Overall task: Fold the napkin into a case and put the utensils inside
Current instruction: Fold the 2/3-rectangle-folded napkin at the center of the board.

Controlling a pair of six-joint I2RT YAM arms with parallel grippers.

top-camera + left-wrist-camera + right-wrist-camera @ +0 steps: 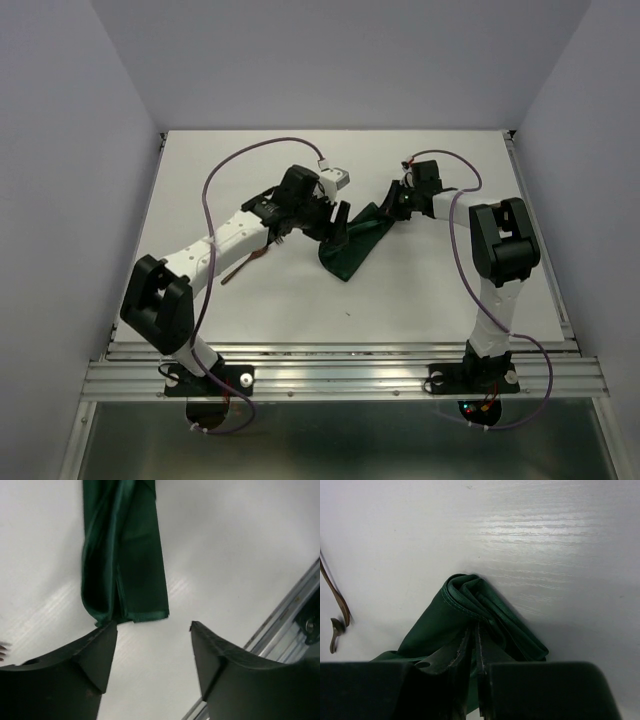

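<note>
The dark green napkin lies on the white table as a narrow folded strip, running from back right to front. My right gripper is at its far end, and in the right wrist view it is shut on a bunched fold of the napkin. My left gripper hovers over the strip's near left end. In the left wrist view it is open and empty, with the near end of the napkin just beyond the left fingertip. The brown wooden utensils lie partly under the left arm, and the utensils also show at the left edge.
A metal rail runs along the table's near edge and also shows as the rail in the left wrist view. Purple cables loop above both arms. White walls enclose the table on the left, back and right.
</note>
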